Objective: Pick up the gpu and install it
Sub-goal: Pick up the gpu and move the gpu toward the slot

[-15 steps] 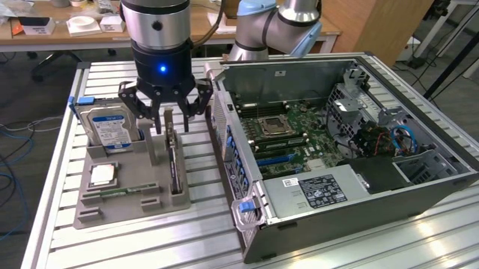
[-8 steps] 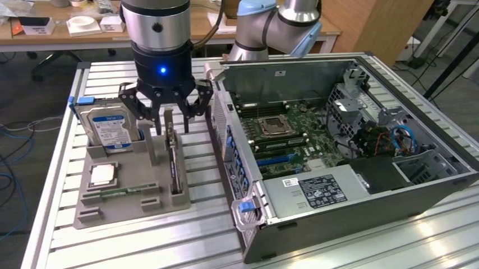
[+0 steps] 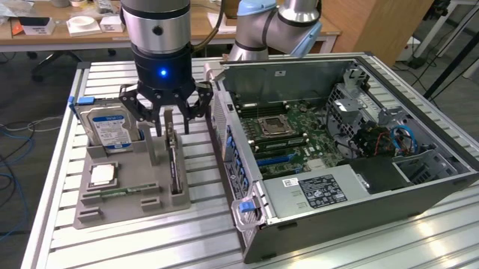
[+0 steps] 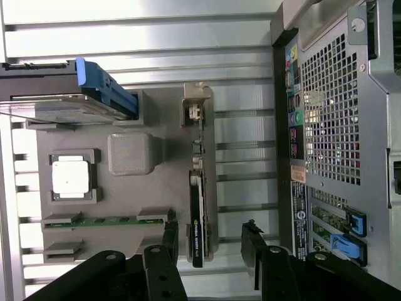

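Hard drive point(image 3: 111, 130): sitting upright in the grey tray's point(image 3: 127, 208) far corner, on the exterior view's left (not the target).
Gpu point(image 3: 175, 168): standing on edge in the tray's slot nearest the computer case point(image 3: 337, 140), its long axis running along that side of the tray.
Claw point(image 3: 166, 115): hanging released and empty directly above the tray's gpu slot, with one finger spreading to each side of the thin card.
Computer case: lying open just beside the tray, on the exterior view's right.

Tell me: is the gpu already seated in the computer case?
No, the gpu stands on edge in the gray tray beside the case, with the open pincer over it.
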Available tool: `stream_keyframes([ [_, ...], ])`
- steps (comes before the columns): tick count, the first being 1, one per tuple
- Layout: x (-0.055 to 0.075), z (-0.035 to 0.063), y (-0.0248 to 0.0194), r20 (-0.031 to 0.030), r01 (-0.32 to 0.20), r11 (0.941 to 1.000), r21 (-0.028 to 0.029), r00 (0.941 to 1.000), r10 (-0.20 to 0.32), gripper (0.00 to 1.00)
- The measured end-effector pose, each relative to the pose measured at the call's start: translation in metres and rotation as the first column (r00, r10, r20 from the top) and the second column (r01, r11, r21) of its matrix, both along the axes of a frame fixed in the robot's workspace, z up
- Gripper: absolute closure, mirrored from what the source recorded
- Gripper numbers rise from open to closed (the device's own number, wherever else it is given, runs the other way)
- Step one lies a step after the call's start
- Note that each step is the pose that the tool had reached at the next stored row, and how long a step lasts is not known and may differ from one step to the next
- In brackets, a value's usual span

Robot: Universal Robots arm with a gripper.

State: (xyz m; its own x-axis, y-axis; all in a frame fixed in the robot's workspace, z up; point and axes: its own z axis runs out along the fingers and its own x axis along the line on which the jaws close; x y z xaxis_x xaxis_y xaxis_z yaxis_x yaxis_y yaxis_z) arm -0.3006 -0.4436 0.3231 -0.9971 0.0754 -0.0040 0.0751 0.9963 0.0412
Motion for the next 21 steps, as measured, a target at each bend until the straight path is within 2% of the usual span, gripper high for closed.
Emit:
stream_keyframes([
  [21, -0.0001, -0.0071, -0.0002, -0.0002, 0.000, 1.0000, -0.0003, 1.0000, 0.000, 0.47],
])
